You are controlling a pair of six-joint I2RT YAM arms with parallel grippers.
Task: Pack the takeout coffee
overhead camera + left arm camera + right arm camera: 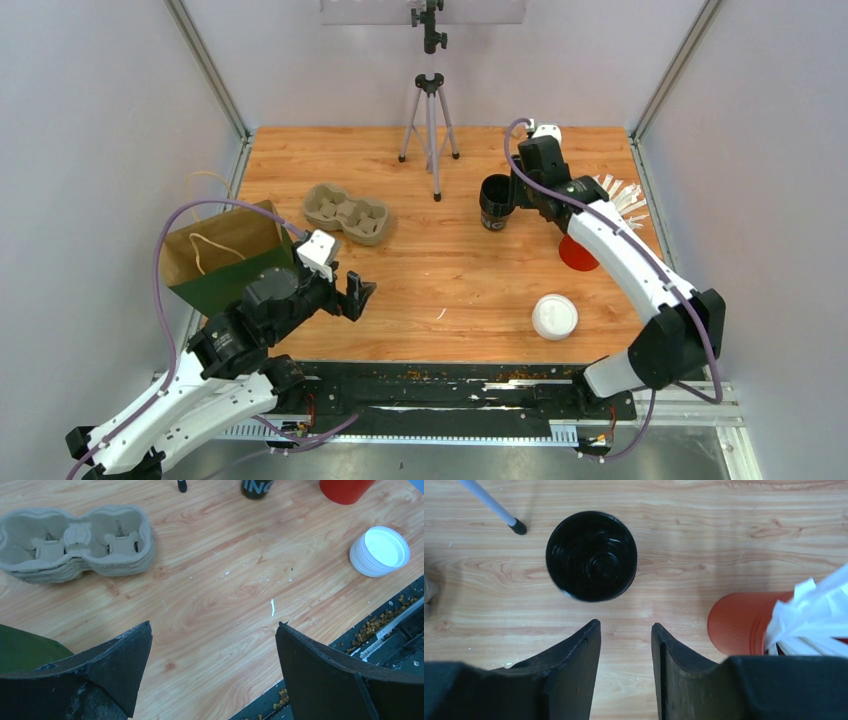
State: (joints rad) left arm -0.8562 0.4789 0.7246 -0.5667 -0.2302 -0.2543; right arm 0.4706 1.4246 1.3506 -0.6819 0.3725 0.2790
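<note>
Right claw (625, 626), jaws part-open and empty, hangs just short of the black lidless cup stack (591, 556) on the bench (724, 530); no lidded takeout coffee shows, and closing here could nudge the stack over.

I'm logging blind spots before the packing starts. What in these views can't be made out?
Red cup: top view, mostly under the right arm; right wrist view, cut by the edge, white paper covering it.
Paper bag: left wrist view, only a green corner shows at the left edge.
Black cup: left wrist view, lettering cut by the top edge.
</note>
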